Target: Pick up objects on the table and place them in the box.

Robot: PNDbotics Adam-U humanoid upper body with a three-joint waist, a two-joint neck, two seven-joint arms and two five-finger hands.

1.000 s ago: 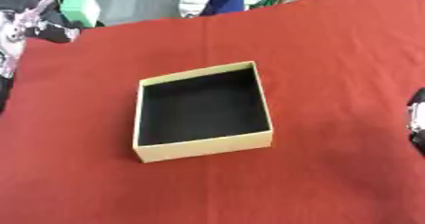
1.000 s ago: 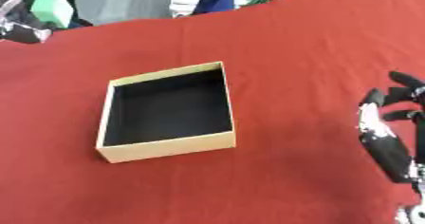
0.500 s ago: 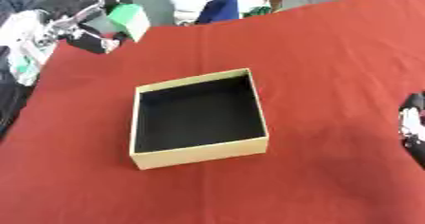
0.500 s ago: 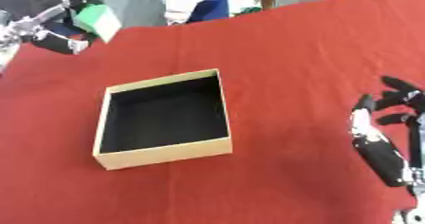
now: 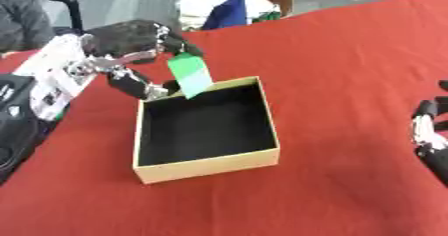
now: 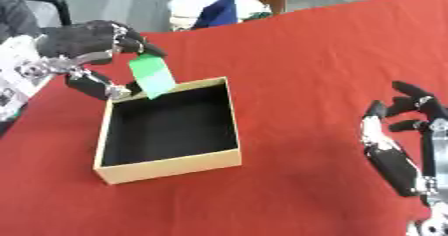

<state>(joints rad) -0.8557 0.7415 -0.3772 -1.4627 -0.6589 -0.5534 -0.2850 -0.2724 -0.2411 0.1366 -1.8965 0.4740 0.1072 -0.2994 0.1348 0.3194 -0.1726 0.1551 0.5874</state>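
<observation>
At upper left, the left robot hand [image 5: 131, 47] pinches a green block, tilted above the far left corner of the open tan box [image 5: 206, 165]. The box sits left of centre on the red worktop [image 5: 350, 70]. The right robot hand [image 6: 398, 150] rests at the right edge, fingers spread and holding nothing.

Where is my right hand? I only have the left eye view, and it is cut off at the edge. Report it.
Observer: In the right eye view, the right hand shows palm and fingers. It is low on the right, well apart from the box.
Operator: Give me its fingers.
Observer: They are bent and spread, pointing left toward the box, and they hold nothing.
</observation>
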